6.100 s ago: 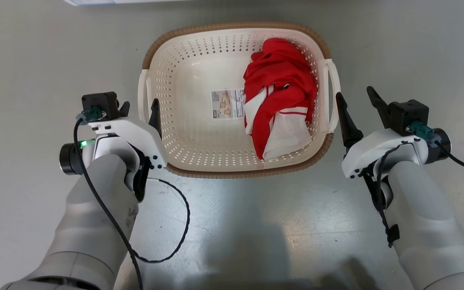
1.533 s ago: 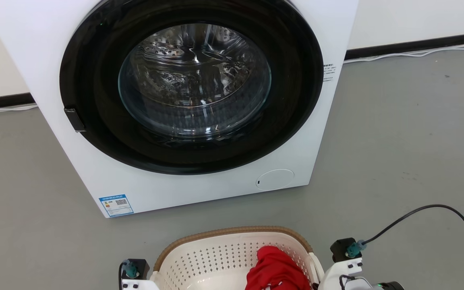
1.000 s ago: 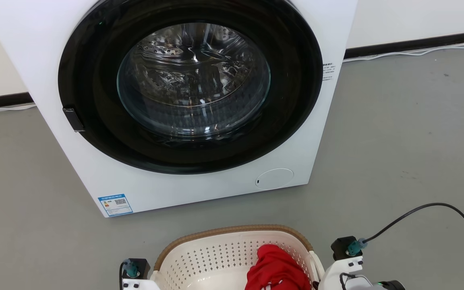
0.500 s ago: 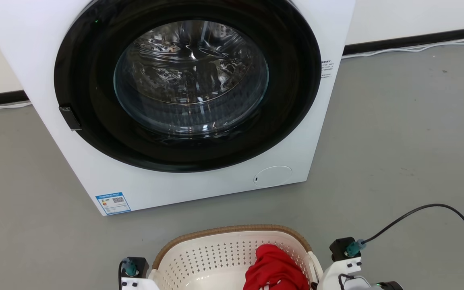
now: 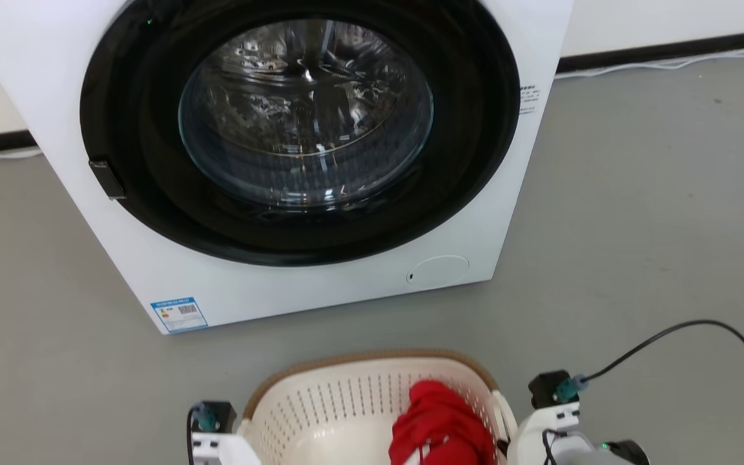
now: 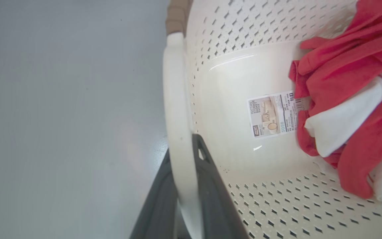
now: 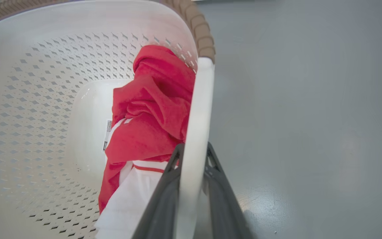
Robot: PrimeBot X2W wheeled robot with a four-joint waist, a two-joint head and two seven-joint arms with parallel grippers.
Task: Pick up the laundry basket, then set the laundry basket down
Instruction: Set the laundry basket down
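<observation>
The cream-white laundry basket (image 5: 320, 403) with its brown rim sits at the bottom of the head view, between my two wrist blocks. A red-and-white garment (image 5: 436, 426) lies in its right half. In the left wrist view, my left gripper (image 6: 182, 147) is shut on the basket's white side handle (image 6: 177, 99), one finger on each side. A paper label (image 6: 274, 114) shows on the inner bottom. My right gripper (image 7: 194, 146) is likewise shut on the other white handle (image 7: 199, 99). I cannot tell whether the basket's bottom touches the floor.
A white washing machine (image 5: 520, 194) with a shut dark round door (image 5: 301, 110) stands just beyond the basket. Grey floor (image 5: 637, 213) spreads to the right and left. A black cable (image 5: 701, 326) arcs from my right wrist. A dark baseboard (image 5: 669, 48) runs along the back wall.
Six seconds ago both grippers stood open beside the handles; now they are shut on them. Over the last second the camera has shifted, and the basket's rim sits slightly higher in view.
</observation>
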